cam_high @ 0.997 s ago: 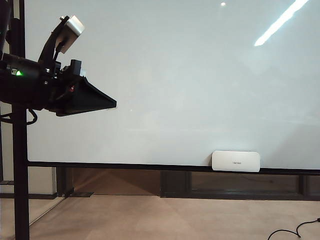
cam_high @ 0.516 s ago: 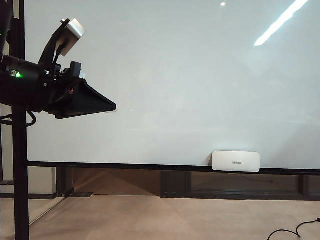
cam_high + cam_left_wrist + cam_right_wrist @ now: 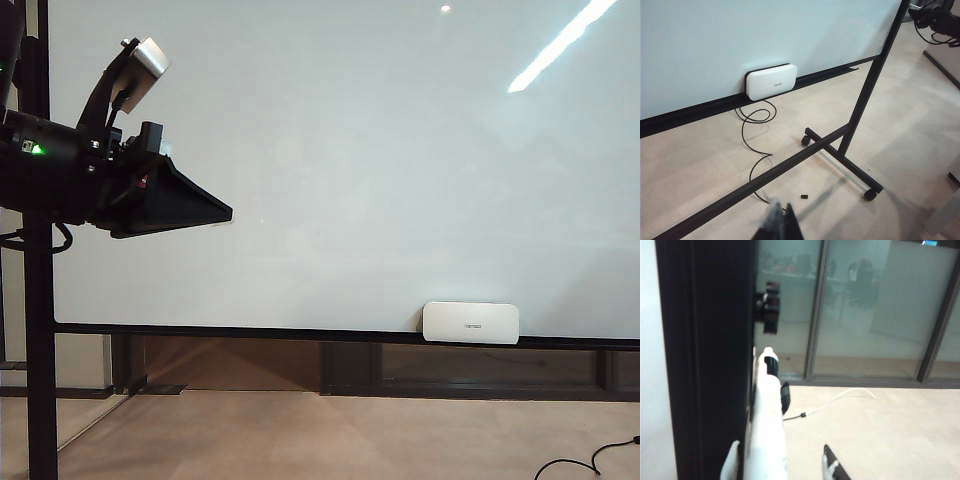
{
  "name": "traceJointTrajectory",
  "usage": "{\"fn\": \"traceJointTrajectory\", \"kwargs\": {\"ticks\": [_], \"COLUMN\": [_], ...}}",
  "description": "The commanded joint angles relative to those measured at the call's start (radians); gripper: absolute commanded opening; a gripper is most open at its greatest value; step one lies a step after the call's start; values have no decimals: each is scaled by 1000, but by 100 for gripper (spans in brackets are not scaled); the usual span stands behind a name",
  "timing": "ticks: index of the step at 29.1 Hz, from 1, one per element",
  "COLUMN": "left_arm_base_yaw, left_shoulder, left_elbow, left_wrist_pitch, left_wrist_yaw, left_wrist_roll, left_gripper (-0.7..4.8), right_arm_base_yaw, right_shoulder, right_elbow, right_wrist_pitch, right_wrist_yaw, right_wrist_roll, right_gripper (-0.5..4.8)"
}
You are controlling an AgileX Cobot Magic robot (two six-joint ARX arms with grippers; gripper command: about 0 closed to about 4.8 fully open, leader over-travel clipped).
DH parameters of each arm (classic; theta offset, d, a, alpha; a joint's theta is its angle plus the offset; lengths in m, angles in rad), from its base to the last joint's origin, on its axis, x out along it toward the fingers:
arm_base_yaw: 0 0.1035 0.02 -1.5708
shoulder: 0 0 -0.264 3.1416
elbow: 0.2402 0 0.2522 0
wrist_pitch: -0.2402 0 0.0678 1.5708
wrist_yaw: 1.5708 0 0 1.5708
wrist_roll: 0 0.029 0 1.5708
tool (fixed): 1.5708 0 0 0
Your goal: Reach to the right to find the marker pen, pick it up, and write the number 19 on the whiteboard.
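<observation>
Filling most of the exterior view, the whiteboard (image 3: 380, 170) stands glossy and bare of any marker strokes, its thin black frame running along the bottom edge. A white rounded eraser block (image 3: 471, 322) sits on that lower ledge, right of the middle. At the far left of this view a black arm reaches in, carrying a small silver camera (image 3: 150, 57) above it, and its dark wedge-shaped left claw (image 3: 215, 210) is near the board's left part; whether its tips meet the surface cannot be told. In the left wrist view only the dark, blurred tips of the left claw (image 3: 780, 227) show at the edge, too little to tell how wide they stand. Below lie the eraser block (image 3: 771, 81), a black cable (image 3: 752, 135) curling on the floor, and the board's wheeled black stand (image 3: 840, 150).

In the right wrist view the right claw (image 3: 782, 462) stands wide apart, its two fingers (image 3: 831, 466) flanking a white marker pen (image 3: 767, 415) with a black band, which stands beside a black post (image 3: 705, 360). Whether the fingers touch the pen cannot be told.
</observation>
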Motion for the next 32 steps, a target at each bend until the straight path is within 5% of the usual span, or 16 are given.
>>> {"fn": "traceJointTrajectory", "kwargs": {"ticks": [1, 27, 32], "left_arm_base_yaw": [-2, -2, -2], "left_shoulder": [-3, -3, -3], "left_elbow": [4, 4, 4], "left_wrist_pitch": [11, 6, 6], "left_wrist_yaw": [0, 1, 1], "left_wrist_roll": [1, 1, 1], "left_gripper": [-5, -5, -5], "right_arm_base_yaw": [0, 9, 9], "right_shoulder": [-4, -4, -4], "right_elbow": [6, 5, 5], "right_wrist_pitch": [40, 39, 39], "right_wrist_yaw": [5, 3, 5], "right_wrist_roll": [23, 34, 32], "right_gripper": [210, 197, 63]}}
